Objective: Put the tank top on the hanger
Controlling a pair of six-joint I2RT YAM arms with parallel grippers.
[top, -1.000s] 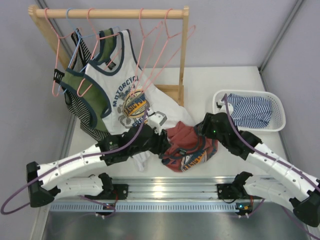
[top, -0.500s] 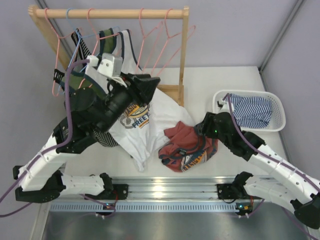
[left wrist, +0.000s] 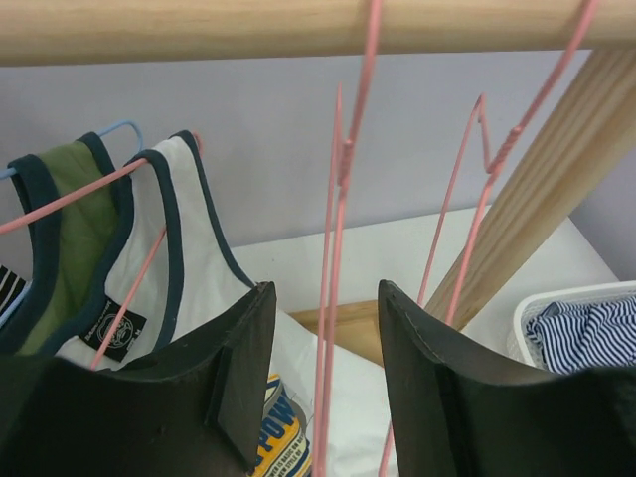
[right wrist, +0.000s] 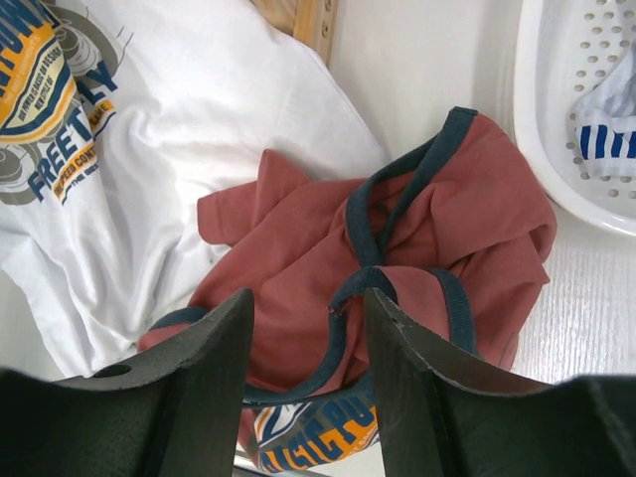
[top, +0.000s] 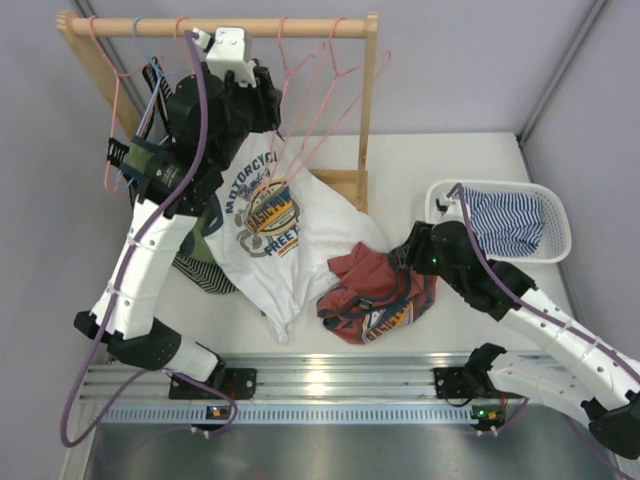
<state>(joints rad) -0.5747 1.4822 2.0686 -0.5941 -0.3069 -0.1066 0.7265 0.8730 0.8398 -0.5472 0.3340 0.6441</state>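
The tank top (top: 372, 285) lies in a soft, light, floppy heap on the white table (top: 450, 160), low in the middle of the top view. Its dark blue strap edge looks like the best place to pinch. The right gripper (right wrist: 305, 298) hangs partly open just over it, holding nothing. Up at the top left, the left gripper (left wrist: 326, 288) is partly open around a thin, bendy-looking pink hanger (left wrist: 343, 169) on the crowded wooden rail (left wrist: 199, 25).
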